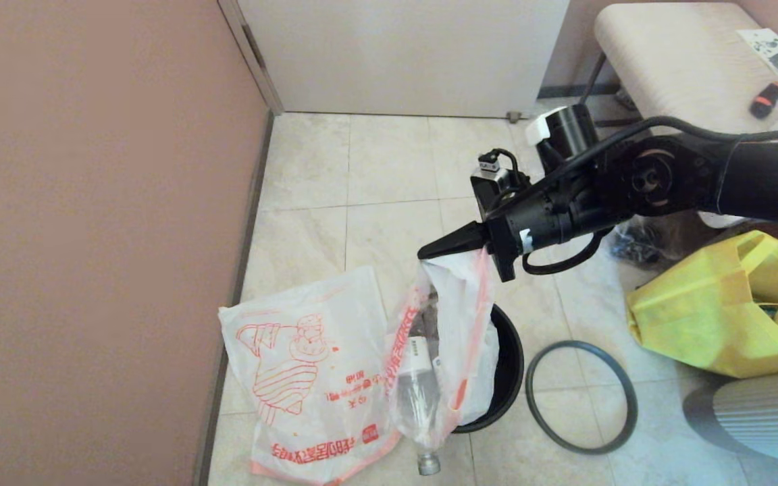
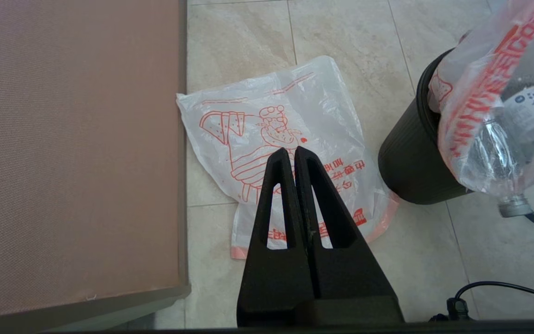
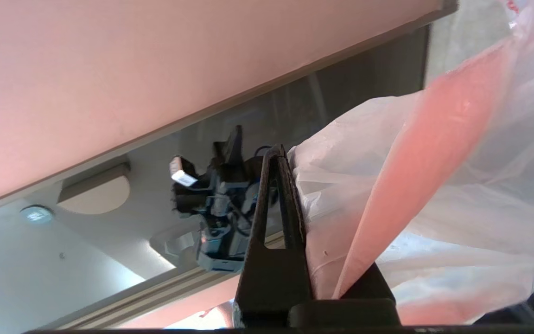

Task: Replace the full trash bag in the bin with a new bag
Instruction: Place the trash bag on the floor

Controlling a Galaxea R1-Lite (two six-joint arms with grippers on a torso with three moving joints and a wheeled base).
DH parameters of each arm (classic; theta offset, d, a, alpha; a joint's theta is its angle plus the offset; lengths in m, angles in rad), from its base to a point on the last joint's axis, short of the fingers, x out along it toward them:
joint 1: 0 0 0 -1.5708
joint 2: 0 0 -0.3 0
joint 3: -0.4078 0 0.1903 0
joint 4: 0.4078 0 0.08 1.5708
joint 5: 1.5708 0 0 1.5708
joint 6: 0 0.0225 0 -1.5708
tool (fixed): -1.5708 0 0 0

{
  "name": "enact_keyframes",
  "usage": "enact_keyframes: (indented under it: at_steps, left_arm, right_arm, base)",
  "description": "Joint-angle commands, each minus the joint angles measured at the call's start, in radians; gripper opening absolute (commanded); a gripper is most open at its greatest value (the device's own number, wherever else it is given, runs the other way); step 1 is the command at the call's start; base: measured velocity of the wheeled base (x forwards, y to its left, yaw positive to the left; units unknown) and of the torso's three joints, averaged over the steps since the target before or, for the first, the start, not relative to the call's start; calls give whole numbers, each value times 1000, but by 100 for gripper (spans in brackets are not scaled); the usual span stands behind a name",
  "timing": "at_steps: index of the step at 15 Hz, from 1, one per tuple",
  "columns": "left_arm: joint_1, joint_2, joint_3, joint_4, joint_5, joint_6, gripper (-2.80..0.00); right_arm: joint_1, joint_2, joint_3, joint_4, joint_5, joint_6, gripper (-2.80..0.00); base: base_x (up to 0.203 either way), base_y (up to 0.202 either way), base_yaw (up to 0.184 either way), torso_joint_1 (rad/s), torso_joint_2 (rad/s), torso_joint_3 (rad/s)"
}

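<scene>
The full trash bag [image 1: 450, 324], bottles showing through, is pinched at its top by the closed right gripper [image 1: 429, 252] and hangs half out of the bin [image 1: 507, 378]; the left gripper [image 2: 293, 153] is seen closed and empty above the new bag [image 1: 301, 368], which lies flat on the floor left of the bin, touching the full bag. The grey hoop rim [image 1: 581, 398] lies just right of the bin, with a yellow tote [image 1: 720, 310] farther right. Beige floor tiles [image 1: 362, 202] are bordered by a pink wall [image 1: 92, 236] at left, a white door [image 1: 402, 54] and a cushioned bench [image 1: 672, 61] at the far side.
</scene>
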Motion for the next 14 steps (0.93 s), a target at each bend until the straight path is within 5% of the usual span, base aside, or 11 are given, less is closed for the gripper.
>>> enact_keyframes:
  at_steps: [1, 14]
  left_arm:
    - [0, 1, 0, 0, 0, 1, -280]
    - [0, 1, 0, 0, 0, 1, -280]
  right_arm:
    - [2, -24, 0, 0, 8, 20, -280]
    - [6, -218, 0, -90, 48, 206, -280]
  base:
    - [0, 0, 0, 0, 0, 0]
    - [0, 0, 0, 0, 0, 0]
